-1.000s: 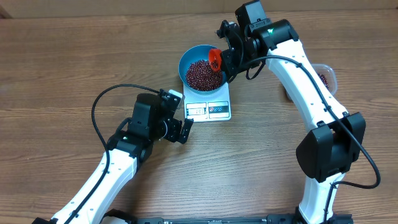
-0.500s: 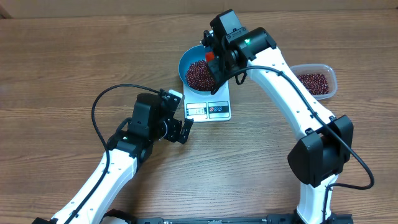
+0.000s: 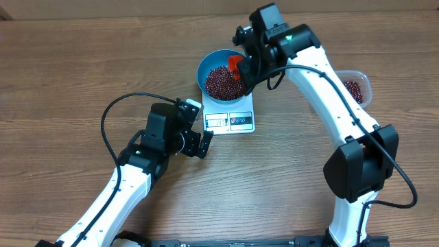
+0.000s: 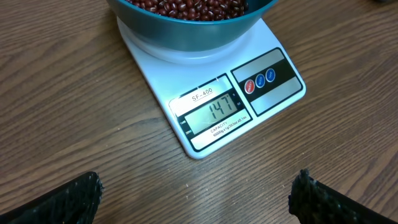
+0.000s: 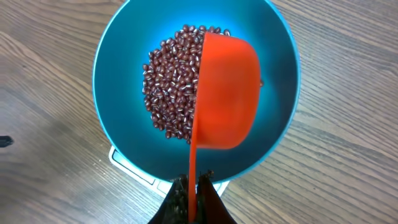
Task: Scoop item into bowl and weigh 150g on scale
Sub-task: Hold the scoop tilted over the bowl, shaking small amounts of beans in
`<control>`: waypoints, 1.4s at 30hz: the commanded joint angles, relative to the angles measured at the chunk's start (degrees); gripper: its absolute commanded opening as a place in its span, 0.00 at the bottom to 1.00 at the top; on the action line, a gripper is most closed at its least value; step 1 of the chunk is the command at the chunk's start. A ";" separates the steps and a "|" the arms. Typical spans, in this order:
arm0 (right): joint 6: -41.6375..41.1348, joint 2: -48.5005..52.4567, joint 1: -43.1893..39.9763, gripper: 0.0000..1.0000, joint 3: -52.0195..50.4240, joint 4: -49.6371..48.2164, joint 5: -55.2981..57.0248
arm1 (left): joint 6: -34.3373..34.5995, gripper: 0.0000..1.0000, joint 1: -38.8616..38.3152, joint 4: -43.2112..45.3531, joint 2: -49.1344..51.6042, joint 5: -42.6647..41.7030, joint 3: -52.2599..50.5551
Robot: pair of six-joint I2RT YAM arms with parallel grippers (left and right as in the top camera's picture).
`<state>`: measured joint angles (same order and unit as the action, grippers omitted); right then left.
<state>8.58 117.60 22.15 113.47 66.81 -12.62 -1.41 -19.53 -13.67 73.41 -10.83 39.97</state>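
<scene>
The blue bowl [image 3: 206, 67] stands on the white scale [image 3: 233, 121] and holds a heap of dark red beans [image 3: 219, 82]. My right gripper [image 3: 247, 68] is shut on the thin handle of an orange scoop [image 5: 227, 93]. The scoop hangs over the bowl [image 5: 106, 106], turned on its side above the beans [image 5: 171, 87]. In the left wrist view the scale's display [image 4: 217, 109] reads 147. My left gripper [image 4: 196, 196] is open, a little way in front of the scale [image 4: 273, 87], with only bare table between its fingers.
A clear plastic tub [image 3: 357, 88] with more beans sits at the right, partly hidden behind my right arm. The left arm's black cable [image 3: 110, 113] loops over the table at the left.
The right arm swung left over the bowl with the scoop, then back to the right, covering part of the tub again. The left arm has not moved.
</scene>
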 commanded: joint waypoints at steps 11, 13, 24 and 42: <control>0.72 -2.64 -1.33 0.04 1.77 0.33 -3.58 | 0.57 1.00 -0.09 0.24 0.37 0.33 -0.22; 0.72 -2.64 -1.33 0.04 1.77 0.31 -3.56 | 0.57 1.00 -0.09 0.24 0.37 0.33 -0.22; 0.39 -2.64 1.68 0.04 1.77 0.33 4.90 | 0.57 1.00 -0.09 0.24 0.37 0.33 -0.22; 0.26 -2.64 5.44 0.04 1.77 -0.15 15.50 | 0.57 1.00 -0.09 0.24 0.37 0.33 -0.22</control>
<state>9.02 117.60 27.79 113.47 67.09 2.42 -1.41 -19.53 -13.67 73.41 -10.83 39.97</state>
